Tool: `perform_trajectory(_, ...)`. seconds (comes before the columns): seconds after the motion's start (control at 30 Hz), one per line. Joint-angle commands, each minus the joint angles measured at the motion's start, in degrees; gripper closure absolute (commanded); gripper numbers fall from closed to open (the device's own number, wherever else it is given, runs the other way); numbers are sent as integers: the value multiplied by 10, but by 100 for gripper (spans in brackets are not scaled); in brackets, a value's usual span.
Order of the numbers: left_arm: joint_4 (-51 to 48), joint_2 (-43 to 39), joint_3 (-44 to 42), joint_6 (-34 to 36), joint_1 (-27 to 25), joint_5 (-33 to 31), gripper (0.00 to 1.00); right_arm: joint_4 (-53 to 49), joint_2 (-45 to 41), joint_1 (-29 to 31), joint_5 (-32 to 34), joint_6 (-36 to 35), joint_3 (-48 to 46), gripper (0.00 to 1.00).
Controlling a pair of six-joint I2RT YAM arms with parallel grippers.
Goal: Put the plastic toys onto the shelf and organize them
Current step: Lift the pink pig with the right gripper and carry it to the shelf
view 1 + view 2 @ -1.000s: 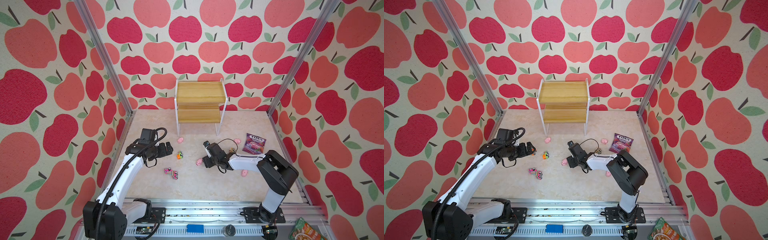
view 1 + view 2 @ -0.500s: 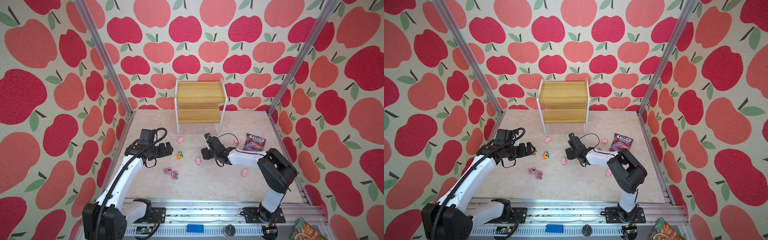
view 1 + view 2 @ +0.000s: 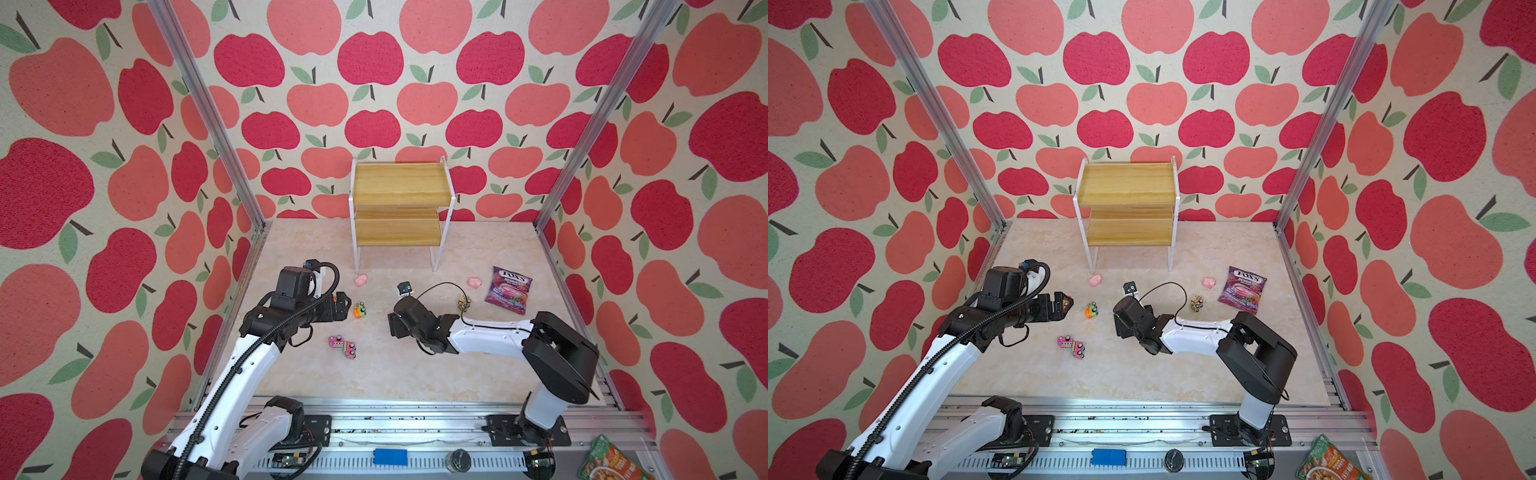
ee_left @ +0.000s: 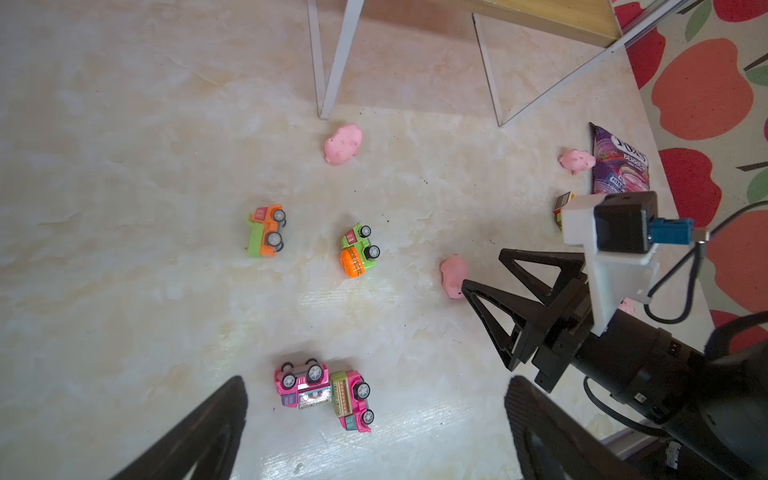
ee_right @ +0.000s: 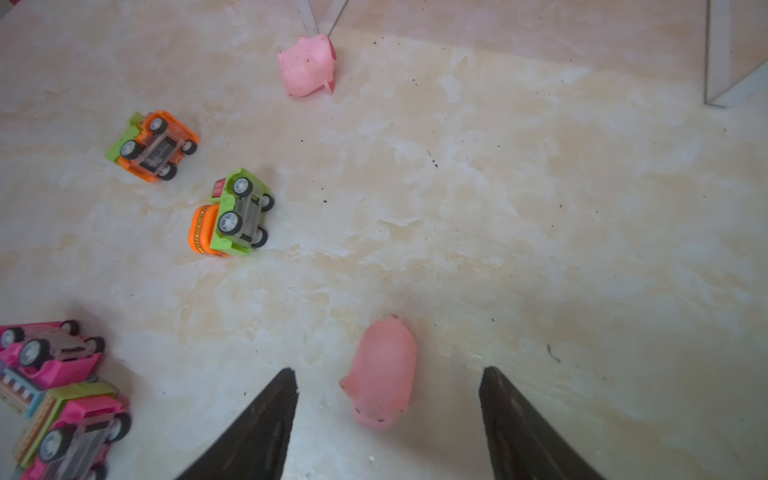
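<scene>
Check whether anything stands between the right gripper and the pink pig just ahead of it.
Nothing visible does. The pink pig lies alone on bare floor, facing the open jaws of the right gripper; the nearest truck sits well aside.

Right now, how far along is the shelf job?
Done: nothing; both boards of the shelf are bare. In hand: nothing gripped; the right claw is open around a pink pig lying on the tabletop, and the left claw hangs open near a green-orange truck. Left: every toy, including the pink truck pair, the brown truck and the other pigs.
</scene>
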Motion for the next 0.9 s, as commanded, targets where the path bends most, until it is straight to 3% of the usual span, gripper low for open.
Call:
perform_trajectory(0.0,3,7,-9,13,-7,-15,1,-5,33,8,29,55,11,30)
perform_trajectory(0.13,0,10,-9,14,-21,-20,1,11,60,14,44,80,13,36)
perform_trajectory(0.57,3,-12,-13,10,-22,-26,1,28,102,23,73,60,39,61)
perform_trajectory(0.87,2,-16,-10,2,-15,-31,1,87,47,27,73,-31,14,75)
